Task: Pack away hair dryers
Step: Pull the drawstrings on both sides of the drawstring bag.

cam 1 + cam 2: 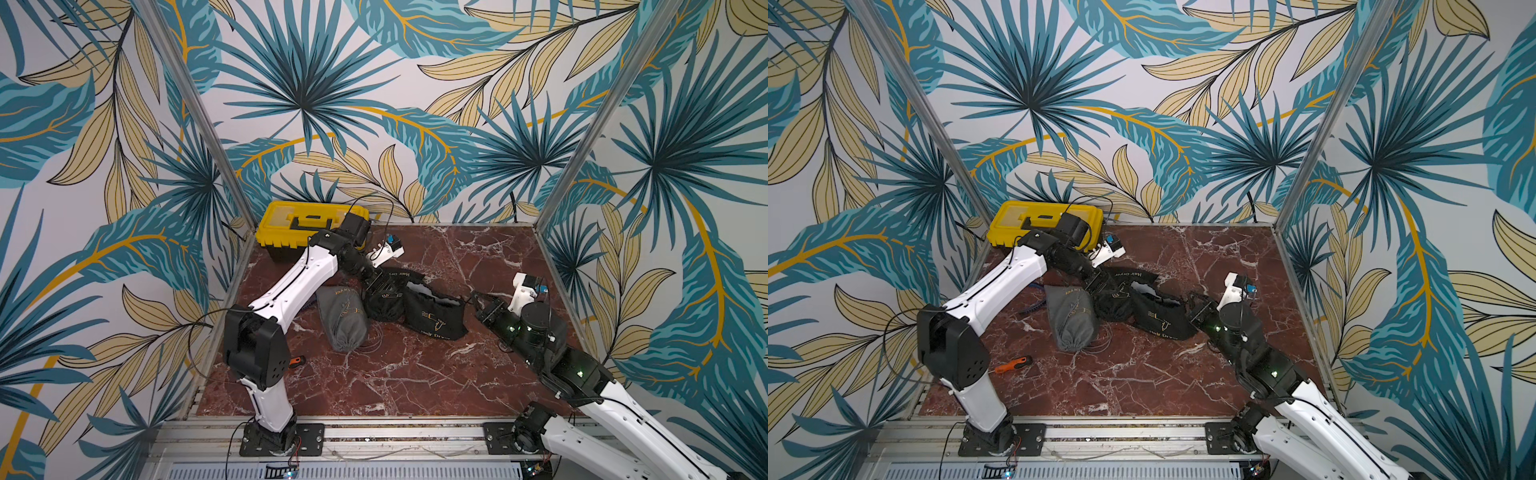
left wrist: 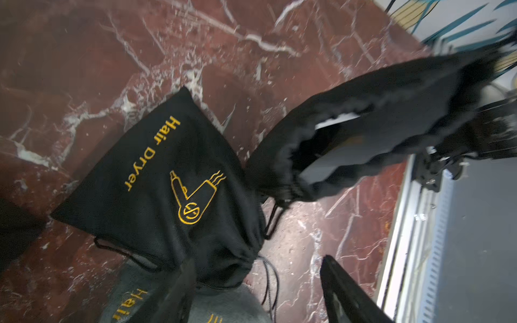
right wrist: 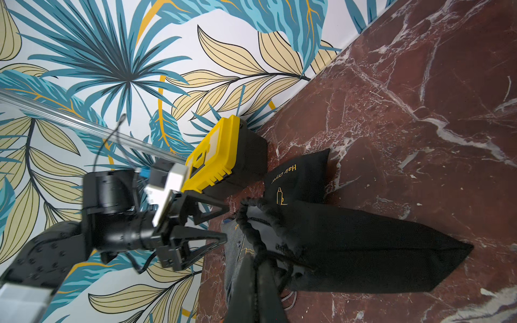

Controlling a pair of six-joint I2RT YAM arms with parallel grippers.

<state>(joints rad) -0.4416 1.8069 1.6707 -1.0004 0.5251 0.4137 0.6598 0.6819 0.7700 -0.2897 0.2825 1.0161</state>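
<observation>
Black cloth hides most of the hair dryers: two black drawstring bags and one grey one lie bunched together on the red marble desk point(image 1: 415, 374). Each is stitched in gold with the words "Hair Dryer" and a small dryer outline. The left tool point(image 3: 227, 223) hangs with its jaws apart and nothing between them, just above the smaller black bag point(image 2: 167, 181). That bag's neck is gathered tight and its body bulges, and whatever is inside cannot be seen. Beside that tool, toward its own arm's base and touching the smaller black bag, lies the grey bag point(image 1: 343, 320), plump and drawn shut, with its cords trailing loose on the marble. The right tool point(image 1: 476, 296) is closed on the rim of the larger black bag point(image 1: 436, 318), pinching the cloth at the cord channel and holding that edge of the mouth up. This bag lies between the two tools. Inside its gaping mouth shows a sliver of what looks like the white hair dryer point(image 2: 334, 123), smooth and pale, too little of it to make out its shape. Beyond the left tool, against the back wall, stands a closed yellow toolbox point(image 1: 299, 224). An orange-handled screwdriver point(image 1: 1013, 364) lies well apart from both tools, near the left arm's base.
</observation>
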